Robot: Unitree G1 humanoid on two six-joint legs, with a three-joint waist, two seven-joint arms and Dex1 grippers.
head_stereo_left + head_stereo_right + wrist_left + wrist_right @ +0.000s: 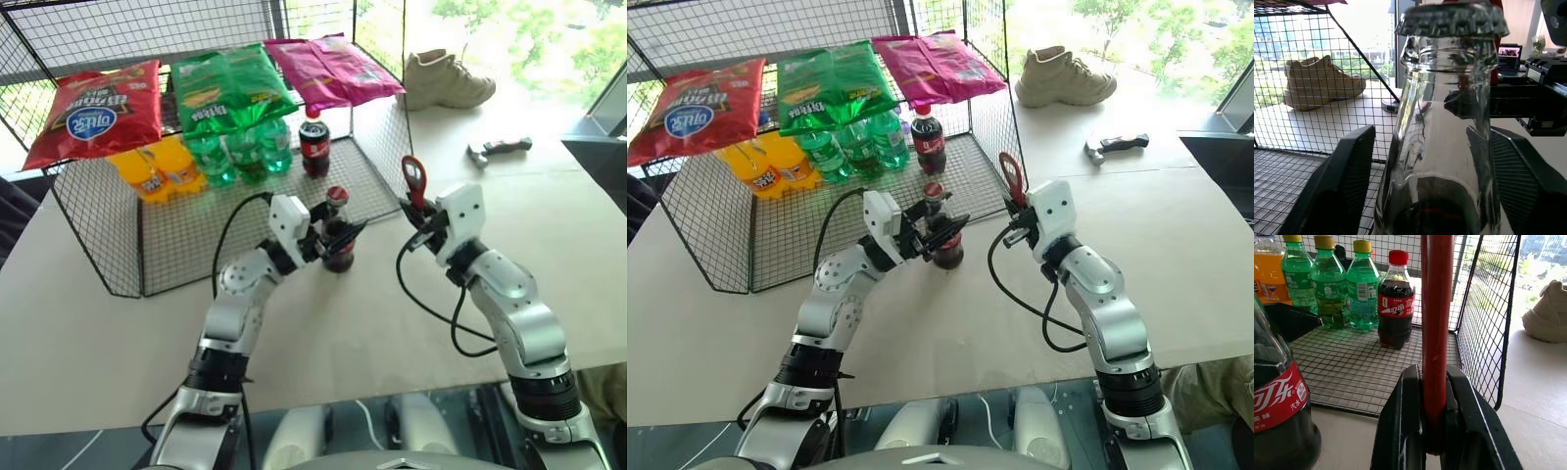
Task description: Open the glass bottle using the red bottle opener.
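While the left hand [328, 235] brackets the bottle [338, 235], its two fingers [1337, 186] stand on either side of the glass body below the neck. From the wrist view they sit close to the glass, but whether they press it cannot be told; treat the grip as unconfirmed. The bottle stands upright on the desk [323, 333], just in front of the wire rack [147, 245], with its red crown cap [337, 194] still on.

The right hand [423, 223] is pressed together on the handle of the opener [414, 181], which it holds roughly upright with the ring head at the top. Opener and cap are near each other but apart.

Step in hand, as judged: secure the bottle, then bring the opener to the cap.

1. Confirm the left fingers bear firmly on the glass before any prying. A loose hold would likely let the bottle tip or skid.
2. Tilt the opener so the ring head comes down over the cap, and hook its lip under the crimped edge.
3. Lever upward with the handle, and keep the left hand steady to resist the load.
4. Keep clear of the rack mesh beside the opener, and of the plastic cola bottle [314, 142] standing inside the rack.
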